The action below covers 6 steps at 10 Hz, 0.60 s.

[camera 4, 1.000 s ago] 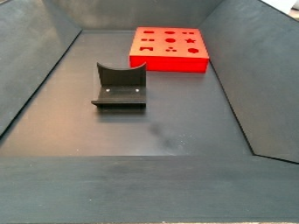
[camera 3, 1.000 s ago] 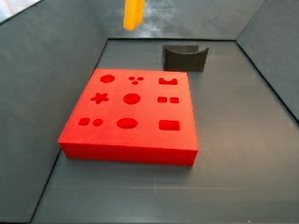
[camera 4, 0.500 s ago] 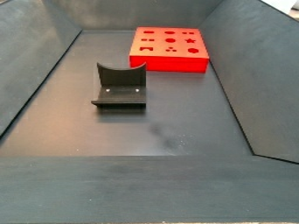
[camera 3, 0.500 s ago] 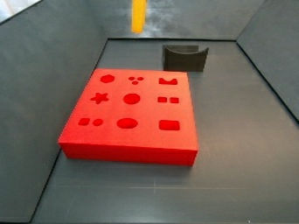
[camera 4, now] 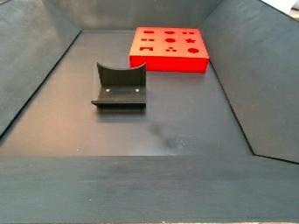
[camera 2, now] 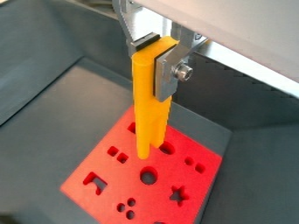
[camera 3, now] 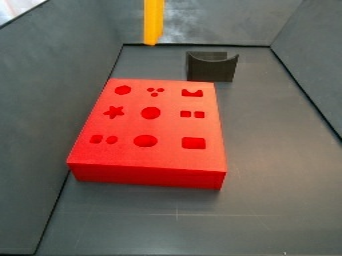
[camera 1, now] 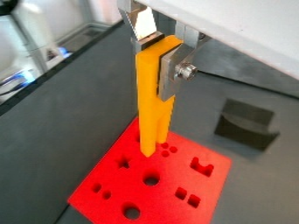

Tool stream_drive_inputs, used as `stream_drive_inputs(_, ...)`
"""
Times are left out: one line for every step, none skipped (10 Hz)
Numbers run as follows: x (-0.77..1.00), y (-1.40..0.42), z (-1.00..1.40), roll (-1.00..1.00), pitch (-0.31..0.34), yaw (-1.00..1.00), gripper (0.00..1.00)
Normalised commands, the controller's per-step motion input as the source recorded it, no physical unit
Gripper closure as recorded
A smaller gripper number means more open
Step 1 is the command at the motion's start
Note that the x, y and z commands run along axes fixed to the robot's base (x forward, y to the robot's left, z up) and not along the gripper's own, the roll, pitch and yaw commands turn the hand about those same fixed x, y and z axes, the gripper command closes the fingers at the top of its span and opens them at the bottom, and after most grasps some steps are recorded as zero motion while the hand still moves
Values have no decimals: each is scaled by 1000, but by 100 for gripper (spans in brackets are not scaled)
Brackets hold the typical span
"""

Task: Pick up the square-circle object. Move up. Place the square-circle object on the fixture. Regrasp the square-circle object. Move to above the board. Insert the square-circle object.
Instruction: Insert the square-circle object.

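Now the gripper (camera 2: 156,63), clamped on the upright square-circle object (camera 2: 149,101), hangs above the board (camera 2: 105,179), probably needing alignment over its matching cutout before descent.

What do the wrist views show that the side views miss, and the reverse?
Only the wrist views show the gripper: its fingers are clamped on the square-circle object, which hangs upright above the board. A side view shows more clearly the fixture's notch and base plate, with nothing on it. Both kinds show the board, and a side view catches the peg's lower part at the frame's top.
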Motion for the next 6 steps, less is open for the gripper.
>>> stream_drive_inputs(0,-17,-420,-76,-121,-997,100)
stream_drive_inputs(0,-37,-434,-77,-170,-991,100)
stream_drive_inputs(0,-49,-411,-70,-154,-991,100)
stream_drive_inputs(0,-49,-417,-73,-161,-983,100)
stream_drive_inputs(-14,-63,-431,-77,-181,-971,100)
stream_drive_inputs(0,-66,-320,-61,-90,-991,100)
